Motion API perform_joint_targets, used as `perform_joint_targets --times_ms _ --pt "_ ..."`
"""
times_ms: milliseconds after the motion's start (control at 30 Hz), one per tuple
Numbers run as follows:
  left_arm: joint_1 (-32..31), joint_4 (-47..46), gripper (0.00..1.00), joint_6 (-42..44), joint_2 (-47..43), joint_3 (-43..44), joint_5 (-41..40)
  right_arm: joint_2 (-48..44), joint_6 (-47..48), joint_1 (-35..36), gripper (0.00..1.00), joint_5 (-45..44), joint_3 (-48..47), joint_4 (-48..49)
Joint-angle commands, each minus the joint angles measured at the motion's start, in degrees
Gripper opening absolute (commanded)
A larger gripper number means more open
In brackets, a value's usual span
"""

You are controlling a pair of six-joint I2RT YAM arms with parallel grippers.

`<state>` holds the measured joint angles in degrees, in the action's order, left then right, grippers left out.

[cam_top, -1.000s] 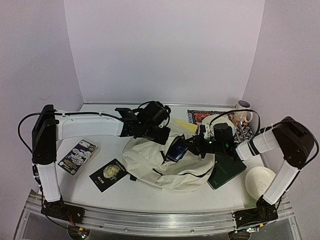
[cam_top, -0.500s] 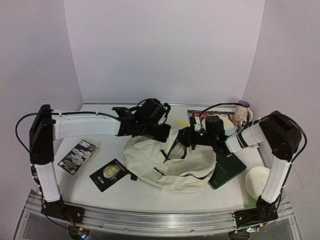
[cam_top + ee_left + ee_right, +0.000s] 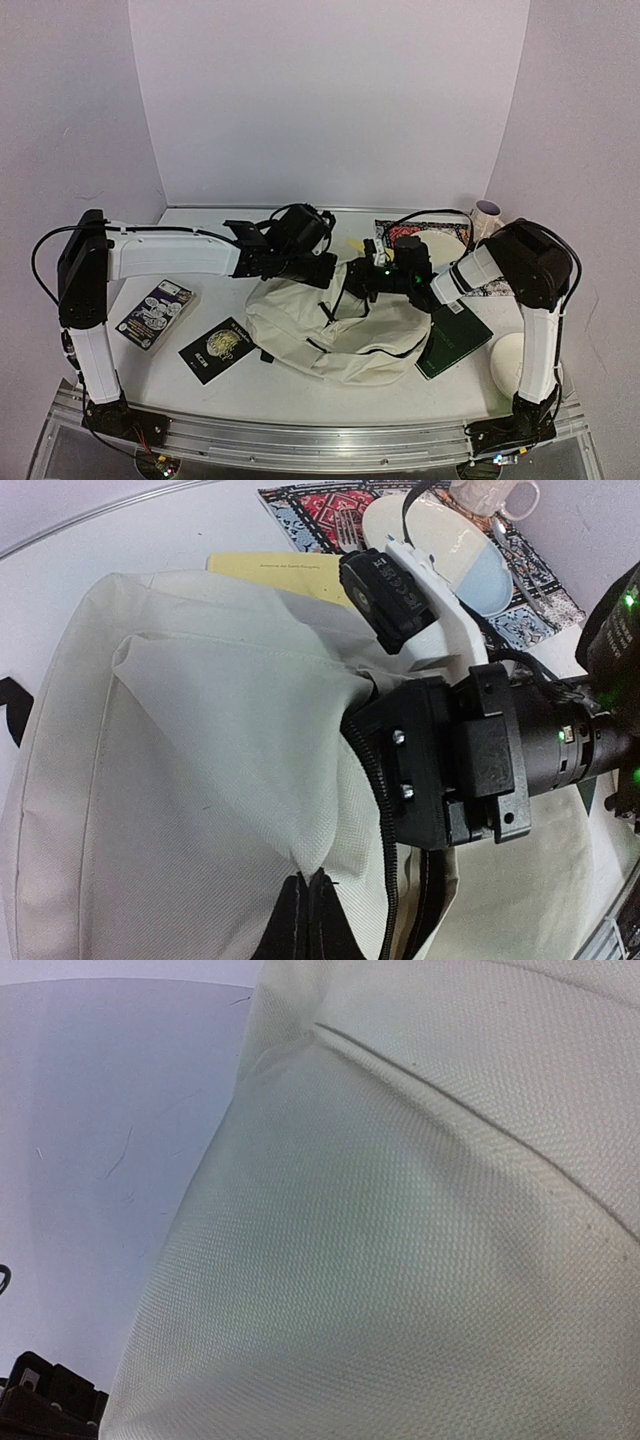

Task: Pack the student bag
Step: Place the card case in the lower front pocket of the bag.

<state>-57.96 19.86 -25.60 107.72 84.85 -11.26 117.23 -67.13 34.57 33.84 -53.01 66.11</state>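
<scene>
- The student bag [image 3: 340, 340] lies slumped at the middle of the bench's [image 3: 300, 395] near edge.
- The left fingers [image 3: 280, 930] pinch a fold of its cream fabric. The right fingers [image 3: 365, 278] press close against the bag, and their state cannot be told.
- The step in hand is probably opening the bag. Next, its mouth must be spread before the green book [image 3: 455, 340] goes in.
</scene>
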Motion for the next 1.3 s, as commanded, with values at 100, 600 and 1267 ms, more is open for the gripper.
perform_joint_targets --times_ms 100,600,1267 --pt "-0.7 -5.9 0.03 -1.8 -5.8 -3.4 -6.1 -7.2 11.2 0.6 0.42 -2.8 -0.5 -12.4" --pt "-0.7 -8.8 0.08 -2.8 -6.7 -6.9 -2.4 -18.4 27.2 0.4 0.65 -11.8 0.7 -35.7" --pt "-0.7 -14.0 0.00 -3.7 -8.6 -9.5 3.3 -8.3 21.2 0.7 0.33 -7.3 -4.7 -22.6"
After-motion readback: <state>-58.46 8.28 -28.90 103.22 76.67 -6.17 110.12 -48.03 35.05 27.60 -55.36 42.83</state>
